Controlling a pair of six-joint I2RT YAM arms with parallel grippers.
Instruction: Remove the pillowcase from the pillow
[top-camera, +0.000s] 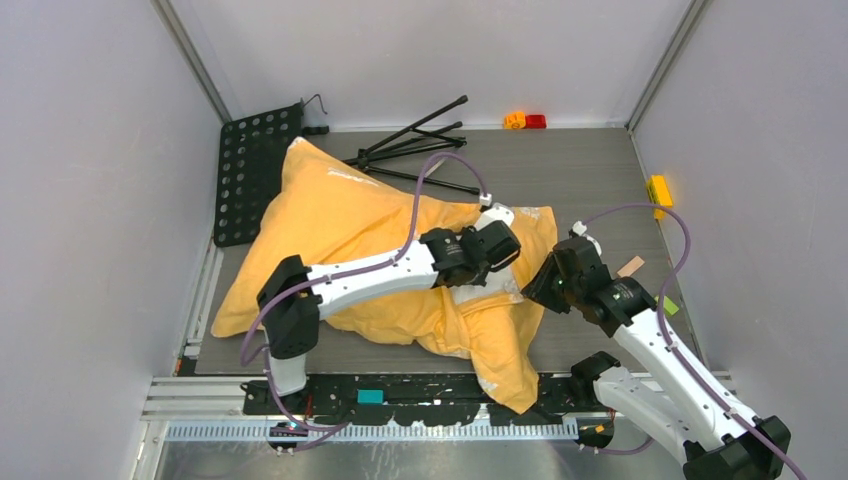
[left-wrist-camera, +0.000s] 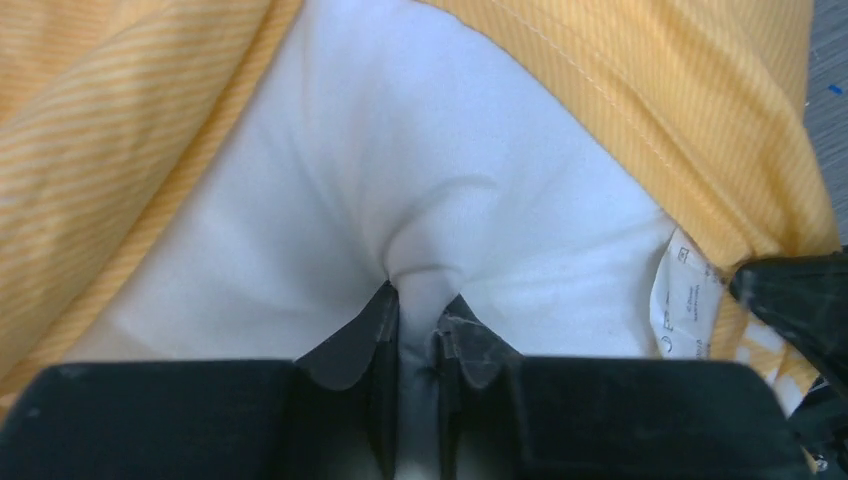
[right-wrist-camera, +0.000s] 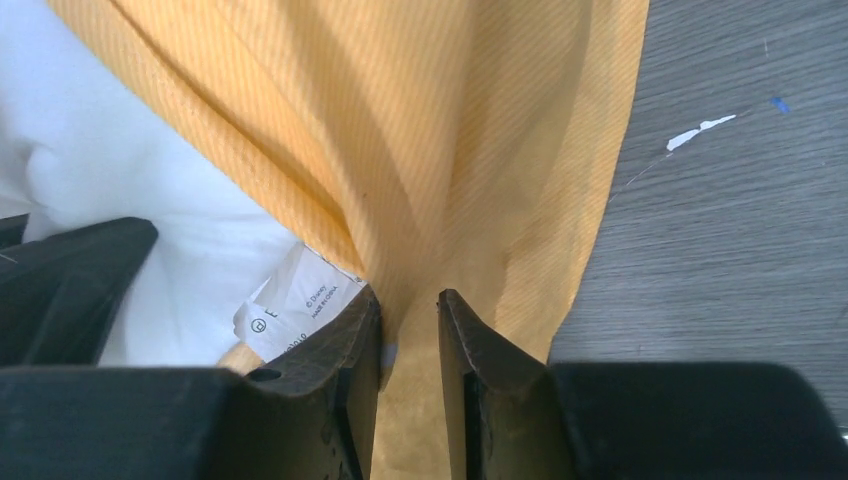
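Cloth is the whole matter: both things are soft, light and floppy. Neither will hold a shape, and each should follow whatever pulls on it.

Nearest, at the open end of the cover, the right gripper (right-wrist-camera: 408, 300) has its fingers closing on a fold of the pillowcase (right-wrist-camera: 430, 130). The orange-yellow side faces out, a finely ribbed weave with a stitched hem. A white care label (right-wrist-camera: 295, 300) sits just beside one finger.

Just beyond, the left gripper (left-wrist-camera: 418, 300) pinches a tuck of the pillow (left-wrist-camera: 420, 160), whose smooth white fabric puckers into the jaws. That seems the right pairing: the cover's edge for one grip, the cushion's shell in the other, to be drawn apart. The pillow looks plump and springy, so a small pinch may slip. The thin cover could also bunch and drag on the bulk rather than slide.

From above, the pillow lies mostly inside the pillowcase, across the left and middle of the grey wood-grain table (top-camera: 590, 170). Only a white patch shows at the opening between the two grippers, and a corner of the cover hangs over the near edge. The blue printed face is not in sight.

Farther back lie a folded black stand (top-camera: 420, 145) and a black perforated panel (top-camera: 250, 170), both near the cover's far corner.
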